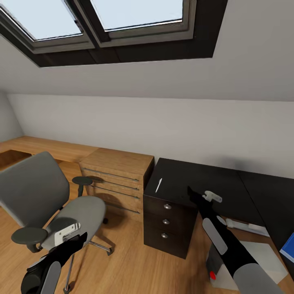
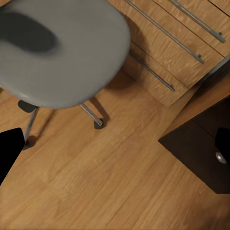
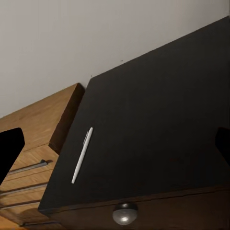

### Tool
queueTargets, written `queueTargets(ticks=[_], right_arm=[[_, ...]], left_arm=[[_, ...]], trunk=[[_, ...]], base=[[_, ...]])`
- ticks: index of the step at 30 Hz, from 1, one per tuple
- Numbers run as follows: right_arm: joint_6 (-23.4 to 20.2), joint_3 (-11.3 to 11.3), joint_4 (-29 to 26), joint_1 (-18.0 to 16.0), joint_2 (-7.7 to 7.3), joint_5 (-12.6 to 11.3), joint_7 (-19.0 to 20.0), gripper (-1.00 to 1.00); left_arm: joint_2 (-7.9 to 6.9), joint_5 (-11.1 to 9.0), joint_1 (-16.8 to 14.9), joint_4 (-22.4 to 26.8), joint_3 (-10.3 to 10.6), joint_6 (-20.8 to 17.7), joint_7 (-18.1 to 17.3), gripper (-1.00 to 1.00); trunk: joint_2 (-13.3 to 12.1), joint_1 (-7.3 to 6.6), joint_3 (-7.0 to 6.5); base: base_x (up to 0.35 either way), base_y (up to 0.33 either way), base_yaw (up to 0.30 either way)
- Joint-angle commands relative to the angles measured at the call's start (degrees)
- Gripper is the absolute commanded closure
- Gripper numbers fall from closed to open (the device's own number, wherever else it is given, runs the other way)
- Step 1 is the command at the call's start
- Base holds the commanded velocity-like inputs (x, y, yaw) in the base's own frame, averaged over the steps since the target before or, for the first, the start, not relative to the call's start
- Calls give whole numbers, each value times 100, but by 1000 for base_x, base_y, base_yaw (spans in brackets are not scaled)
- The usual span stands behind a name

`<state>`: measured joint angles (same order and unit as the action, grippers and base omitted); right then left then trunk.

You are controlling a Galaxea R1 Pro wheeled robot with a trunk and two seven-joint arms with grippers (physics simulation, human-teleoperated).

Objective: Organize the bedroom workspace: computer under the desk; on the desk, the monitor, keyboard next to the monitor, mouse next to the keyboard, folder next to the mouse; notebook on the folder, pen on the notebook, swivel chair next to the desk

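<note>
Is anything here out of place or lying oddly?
Yes. The computer lies on the floor beside the desk, not under it. The pen lies alone on the desk near its end, with no notebook under it. The swivel chair seat is bare.

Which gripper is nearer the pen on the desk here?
Right. The right gripper hovers over the black desk, just beside the pen. The left gripper hangs over the swivel chair, on the near side of the wooden drawer cabinet.

Head camera looked down over chair (image 1: 61, 204) at 9 o'clock, desk (image 1: 192, 179) at 1. Left wrist faced floorward; right wrist close over desk (image 3: 153, 134). All shared desk drawers.
</note>
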<state>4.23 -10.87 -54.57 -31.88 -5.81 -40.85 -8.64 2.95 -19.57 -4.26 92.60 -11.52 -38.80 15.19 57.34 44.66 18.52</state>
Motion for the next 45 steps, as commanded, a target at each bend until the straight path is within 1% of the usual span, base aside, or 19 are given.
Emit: queueTargets(ticks=[1, 4, 5, 6, 8, 11, 15, 16, 18, 19, 20, 21, 22, 23, 24, 26, 29, 35, 45], right_arm=[[-16, -40, 0, -9, -9, -54, -72, -100], [-348, -51, -4, -24, -8, -12, -244, -100], [-691, -63, -6, -61, -5, 48, -396, -100], [-691, -63, -6, -61, -5, 48, -396, -100], [-1107, -91, -10, -128, -1, 150, -544, -100], [-1781, -180, -7, -272, 54, 380, -714, -100], [-2504, -355, 27, -474, 268, 824, -835, -100], [-2728, -434, 62, -550, 417, 1111, -894, -100], [-2877, -495, 94, -600, 562, 1446, -983, -100], [-3037, -604, 143, -653, 798, 2196, -1167, -100], [-3075, -651, 157, -666, 886, 2532, -1214, -100], [-3086, -667, 163, -670, 922, 2670, -1232, -100], [-3086, -686, 168, -677, 977, 2866, -1262, -100], [-3079, -692, 170, -679, 998, 2932, -1273, -100], [-3068, -696, 171, -681, 1018, 2978, -1283, -100], [-3004, -710, 173, -686, 1105, 2978, -1317, -100], [-3003, -713, 180, -687, 1150, 2892, -1325, -100], [-3014, -722, 189, -684, 1199, 2780, -1338, -100], [-2998, -800, 163, -672, 1236, 2746, -1342, -100]], left_arm=[[4, -58, -5, 7, -8, -23, 41, -100], [4, -48, -5, 5, -11, -22, 41, -100], [4, -45, -5, 5, -12, -22, 41, -100], [4, -45, -5, 5, -12, -22, 41, -100], [4, -42, -5, 5, -10, -22, 43, -100], [6, -40, -5, 4, -9, -22, 44, -100], [13, -39, -5, -5, -6, -22, 45, -100], [16, -39, -5, -16, -3, -22, 45, -100], [18, -39, -5, -25, -2, -22, 42, -100], [25, -38, -5, -34, 26, -13, 39, -100], [27, -32, -8, -36, 101, -5, 42, -100], [26, -22, -9, -37, 158, -1, 46, -100], [24, 20, -11, -38, 289, 7, 64, -100], [24, 54, -11, -40, 349, 10, 76, -100], [23, 95, -12, -42, 399, 13, 87, -100], [27, 327, -13, -47, 536, 22, 114, -100], [28, 402, -18, -46, 571, 26, 121, -100], [30, 464, -18, -48, 602, 30, 131, -100], [30, 484, -22, -44, 615, 32, 127, -100]], trunk=[[5, 1, 7], [5, 1, 7], [5, 1, 7], [5, 1, 7], [5, 1, 7], [5, 1, 7], [5, 1, 7], [5, 1, 7], [5, 1, 7], [5, 1, 7], [5, 1, 7], [5, 1, 7], [5, 1, 7], [5, 1, 7], [5, 1, 7], [5, 1, 7], [5, 1, 7], [5, 1, 7], [5, 1, 7]], base=[[0, 0, 0], [0, 0, 0], [0, 0, 0], [0, 0, 0], [0, 0, 0], [0, 0, 0], [0, 0, 0], [0, 0, 0], [0, 0, 0], [0, 0, 0], [0, 0, 0], [0, 0, 0], [0, 0, 0], [0, 0, 0], [0, 0, 0], [0, 0, 0], [0, 0, 0], [84, 0, 0], [277, 0, 0]])
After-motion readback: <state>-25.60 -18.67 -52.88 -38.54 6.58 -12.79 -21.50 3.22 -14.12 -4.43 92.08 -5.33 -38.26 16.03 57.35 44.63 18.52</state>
